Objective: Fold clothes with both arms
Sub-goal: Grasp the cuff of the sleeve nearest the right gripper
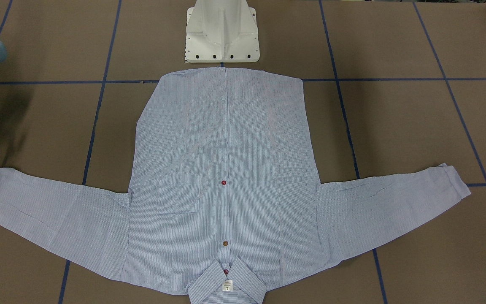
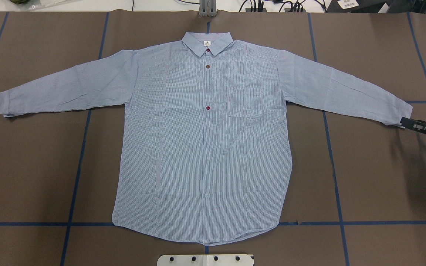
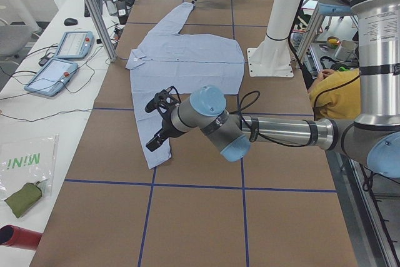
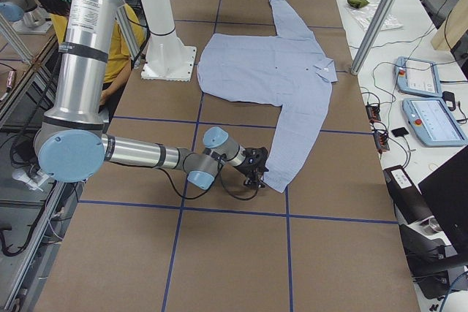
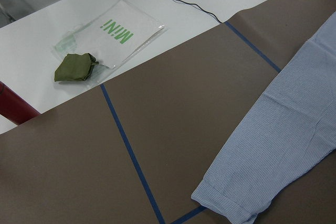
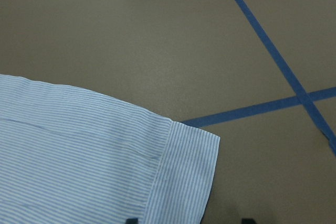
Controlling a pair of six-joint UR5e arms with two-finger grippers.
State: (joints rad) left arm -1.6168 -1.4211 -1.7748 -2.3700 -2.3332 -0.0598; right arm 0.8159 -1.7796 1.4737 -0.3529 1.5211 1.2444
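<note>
The light blue striped shirt (image 2: 205,147) lies flat and buttoned, front up, on the brown table, collar (image 2: 207,42) away from the robot and both sleeves spread wide. My right gripper (image 2: 405,123) is low at the end of the right-hand sleeve's cuff (image 6: 184,182). In the right wrist view its two fingertips (image 6: 134,219) stand apart, open, at the cuff's edge. My left gripper (image 3: 159,123) hovers high, out beyond the other sleeve's cuff (image 5: 231,203). It shows only in the exterior left view, so I cannot tell its state.
The white pedestal base (image 1: 222,33) stands just behind the shirt's hem. Blue tape lines (image 2: 83,147) cross the table. A green pouch (image 5: 76,66), a plastic bag (image 5: 113,35) and tablets (image 3: 62,54) lie on the white side bench. A person in yellow (image 3: 337,92) sits behind the robot.
</note>
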